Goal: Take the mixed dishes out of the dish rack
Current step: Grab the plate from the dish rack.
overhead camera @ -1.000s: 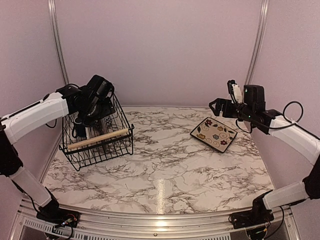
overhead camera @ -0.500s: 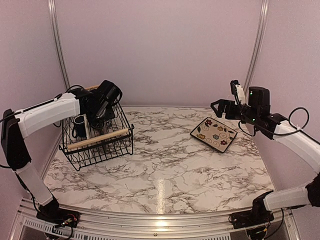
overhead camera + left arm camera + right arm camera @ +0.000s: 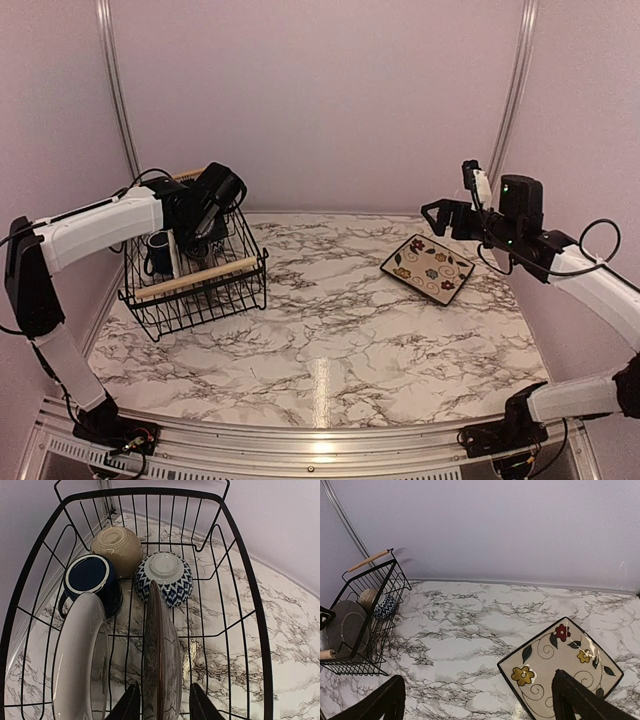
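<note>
The dish rack (image 3: 195,285) is a black wire basket with wooden handles at the table's left. In the left wrist view it holds a cream bowl (image 3: 116,542), a blue-and-white patterned bowl (image 3: 165,577), a navy mug (image 3: 90,580), a pale round plate (image 3: 82,655) on edge and a dark patterned plate (image 3: 161,645) on edge. My left gripper (image 3: 164,695) reaches down into the rack (image 3: 245,555) and straddles the dark plate, with a thin gap showing at each finger. My right gripper (image 3: 480,700) hangs open and empty above the table at the right.
A square flowered plate (image 3: 427,268) with a dark rim lies flat on the marble table at the right, under my right gripper (image 3: 450,200). Purple walls stand close behind and beside the rack. The left arm's head (image 3: 212,195) covers the rack's back corner.
My left gripper shifted slightly down and to the right and its jaws narrowed round the dark plate. The right arm rose a little. The dishes have not moved.
</note>
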You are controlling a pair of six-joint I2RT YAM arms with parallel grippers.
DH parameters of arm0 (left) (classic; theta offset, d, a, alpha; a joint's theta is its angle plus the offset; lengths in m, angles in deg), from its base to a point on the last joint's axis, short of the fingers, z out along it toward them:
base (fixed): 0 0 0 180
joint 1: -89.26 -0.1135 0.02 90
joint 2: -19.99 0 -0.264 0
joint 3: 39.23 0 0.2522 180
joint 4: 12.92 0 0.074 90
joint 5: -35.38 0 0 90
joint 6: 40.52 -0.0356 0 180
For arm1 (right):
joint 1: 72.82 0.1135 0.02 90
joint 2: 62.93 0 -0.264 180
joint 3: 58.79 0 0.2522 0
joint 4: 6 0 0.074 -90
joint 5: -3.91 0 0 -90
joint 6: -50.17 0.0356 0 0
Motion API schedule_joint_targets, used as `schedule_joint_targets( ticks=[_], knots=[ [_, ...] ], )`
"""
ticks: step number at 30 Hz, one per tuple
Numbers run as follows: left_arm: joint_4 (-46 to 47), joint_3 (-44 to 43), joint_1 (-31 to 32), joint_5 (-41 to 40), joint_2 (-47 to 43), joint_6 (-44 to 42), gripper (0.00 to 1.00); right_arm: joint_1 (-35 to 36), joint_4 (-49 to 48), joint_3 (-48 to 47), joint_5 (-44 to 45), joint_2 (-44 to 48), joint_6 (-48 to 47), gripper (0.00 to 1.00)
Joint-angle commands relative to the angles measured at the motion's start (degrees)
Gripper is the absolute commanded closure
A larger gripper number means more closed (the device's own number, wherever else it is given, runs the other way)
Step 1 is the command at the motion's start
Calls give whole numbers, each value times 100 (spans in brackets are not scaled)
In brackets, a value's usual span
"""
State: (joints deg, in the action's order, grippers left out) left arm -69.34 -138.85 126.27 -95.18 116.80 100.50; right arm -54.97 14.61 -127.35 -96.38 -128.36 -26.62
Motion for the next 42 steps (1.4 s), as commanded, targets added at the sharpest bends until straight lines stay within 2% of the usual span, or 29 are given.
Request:
schedule_joint_targets(
  ticks=[1, 8, 16, 35, 42],
  knots=[
    [-171, -86, -19, -89, 34, -92, 69, 59, -64, -110, -66, -80, -47, 1],
    [-173, -184, -19, -53, 33, -295, 87, 61, -82, -30, 0, -14, -28, 1],
    [-180, -254, -19, -111, -152, -374, 100, 65, 11, -231, -9, -160, -30, 2],
    [-122, -629, -19, -202, -745, -493, 100, 165, -65, -268, 0, -250, 40, 2],
    [167, -739, -18, -119, -1119, -647, 100, 275, -100, -300, 57, -393, 24, 2]
  ],
)
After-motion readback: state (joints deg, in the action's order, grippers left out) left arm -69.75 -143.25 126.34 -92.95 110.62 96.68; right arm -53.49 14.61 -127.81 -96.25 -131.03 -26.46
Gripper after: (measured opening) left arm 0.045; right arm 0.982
